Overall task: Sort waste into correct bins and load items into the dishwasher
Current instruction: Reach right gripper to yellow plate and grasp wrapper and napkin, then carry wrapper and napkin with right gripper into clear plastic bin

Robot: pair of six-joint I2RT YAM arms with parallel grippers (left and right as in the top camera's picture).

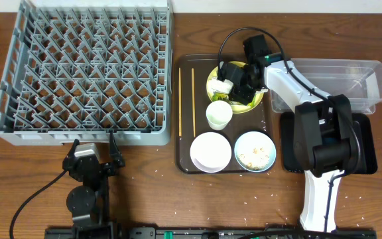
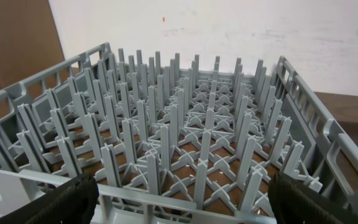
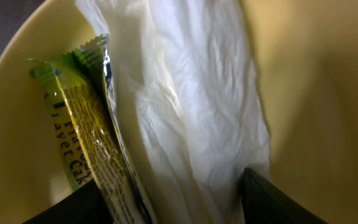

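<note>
My right gripper is down over the round yellow plate on the brown serving tray. In the right wrist view its fingers press on the white crumpled paper wrapper and the green-yellow packet, which lie side by side on the plate. A bit of the wrapper shows from overhead. My left gripper is open and empty in front of the grey dish rack, which fills the left wrist view. Its fingertips are level with the rack's near wall.
The brown serving tray also holds two chopsticks, a pale cup, a white bowl and a light blue bowl with rice grains. A clear tub and a black tray sit at the right.
</note>
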